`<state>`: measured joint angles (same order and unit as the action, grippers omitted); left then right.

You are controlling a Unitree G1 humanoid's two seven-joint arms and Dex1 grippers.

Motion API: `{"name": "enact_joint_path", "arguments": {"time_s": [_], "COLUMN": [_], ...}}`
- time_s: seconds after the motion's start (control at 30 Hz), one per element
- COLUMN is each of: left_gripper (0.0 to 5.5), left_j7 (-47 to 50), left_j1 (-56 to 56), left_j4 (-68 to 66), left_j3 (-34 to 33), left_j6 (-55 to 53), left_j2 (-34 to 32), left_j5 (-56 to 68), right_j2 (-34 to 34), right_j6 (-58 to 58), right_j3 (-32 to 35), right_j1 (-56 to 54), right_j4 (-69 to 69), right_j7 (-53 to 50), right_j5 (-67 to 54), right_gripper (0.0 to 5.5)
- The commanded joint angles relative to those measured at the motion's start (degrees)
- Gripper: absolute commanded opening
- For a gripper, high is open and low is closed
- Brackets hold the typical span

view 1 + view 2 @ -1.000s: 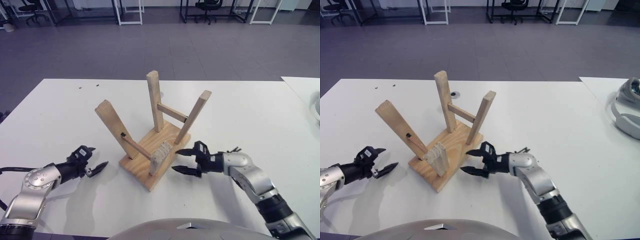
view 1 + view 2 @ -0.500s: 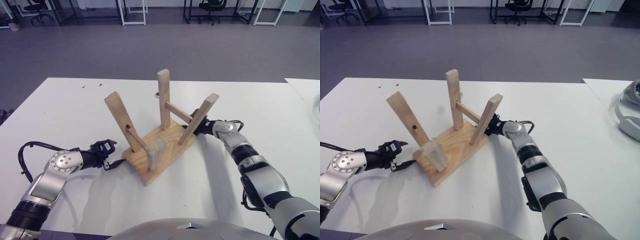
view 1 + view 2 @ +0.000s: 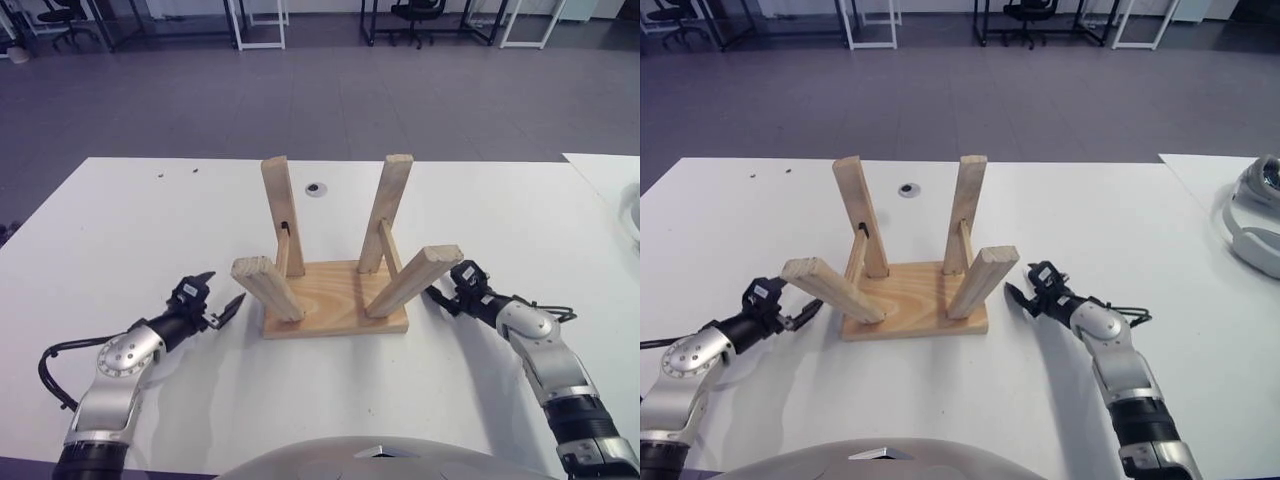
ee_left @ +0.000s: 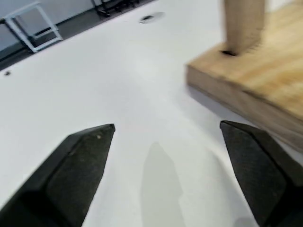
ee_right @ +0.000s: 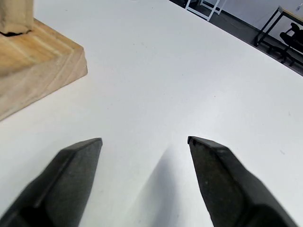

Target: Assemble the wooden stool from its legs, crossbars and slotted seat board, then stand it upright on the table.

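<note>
The wooden stool lies upside down on the white table, its seat board flat and its legs pointing up and splaying outward. Short crossbars join the legs on each side. My left gripper hovers low over the table just left of the board, open and holding nothing. In the left wrist view the left gripper faces the seat board corner. My right gripper is just right of the board near the front right leg, open and holding nothing. The right gripper frames bare table beside the seat board.
A small round hole sits in the table behind the stool. Tiny dark specks lie at the back left. A white headset-like object rests on a second table at the far right. Bare tabletop surrounds the stool.
The stool has turned from corner-on to square-on. My right gripper came away from the far leg to the board's right side. My left gripper shifted slightly beside the board's left edge.
</note>
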<state>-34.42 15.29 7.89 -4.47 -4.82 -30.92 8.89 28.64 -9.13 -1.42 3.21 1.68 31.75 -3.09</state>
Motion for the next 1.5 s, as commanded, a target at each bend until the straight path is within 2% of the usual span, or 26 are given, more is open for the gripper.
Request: {"name": "enact_joint_path", "arguments": {"time_s": [0.03,0.23,0.33,0.4,0.47,0.53,0.77,0.97,1.13,1.2,1.27,1.37,1.5], "left_gripper": [4.11,4.11,4.11,4.11,4.11,4.11,4.11,4.11,4.11,4.11,4.11,4.11,4.11], "left_j7": [2.7,1.7,2.3,3.0,1.7,-0.4,-3.4,-5.0,-12.9,-17.7,-22.3,-28.2,-30.3], "left_j1": [2.6,6.2,4.4,2.2,0.9,-0.1,-3.7,-2.7,4.4,6.2,5.5,0.4,-12.9], "left_j4": [4.0,12.5,16.5,22.1,28.6,33.2,40.9,41.9,32.3,27.3,23.7,20.4,14.8], "left_j3": [4.1,6.1,8.6,9.2,8.5,5.4,-8.2,-13.6,-15.5,-15.8,-14.1,-8.2,3.5], "left_j6": [-2.4,-10.4,-15.8,-21.7,-28.1,-33.3,-42.2,-44.2,-36.6,-33.0,-30.1,-27.8,-24.3], "left_j2": [0.9,-2.9,0.0,3.4,4.1,2.6,-2.1,-7.0,-17.4,-21.0,-23.8,-25.9,-23.4], "left_j5": [-4.7,-8.2,-6.1,-1.0,4.8,9.8,24.6,29.4,18.9,17.2,16.5,17.2,13.3], "right_j2": [-1.3,-0.1,-2.9,-4.3,-3.8,0.2,7.6,12.3,21.7,26.3,28.0,26.7,22.7], "right_j6": [-5.7,-11.4,-14.9,-19.7,-24.9,-30.7,-47.2,-48.9,-39.9,-32.2,-27.1,-23.0,-19.8], "right_j3": [-2.8,-4.2,-6.7,-6.1,-4.2,-2.5,15.5,17.7,16.1,13.1,9.7,4.4,-3.7], "right_j1": [7.5,11.5,10.3,9.4,7.9,6.6,-0.4,1.4,9.6,11.4,10.1,4.2,-5.5], "right_j4": [-8.6,-17.7,-22.3,-27.8,-31.9,-35.1,-44.6,-45.0,-38.7,-33.3,-30.0,-26.4,-20.8], "right_j7": [0.7,1.3,2.3,3.6,4.9,6.3,9.1,10.7,16.3,20.9,25.6,30.0,32.5], "right_j5": [-1.3,-2.9,-7.0,-13.1,-17.6,-18.9,-40.6,-44.1,-32.2,-25.8,-23.5,-22.7,-20.2], "right_gripper": [3.40,3.40,3.40,3.40,3.40,3.40,3.40,3.40,3.40,3.40,3.40,3.40,3.40]}}
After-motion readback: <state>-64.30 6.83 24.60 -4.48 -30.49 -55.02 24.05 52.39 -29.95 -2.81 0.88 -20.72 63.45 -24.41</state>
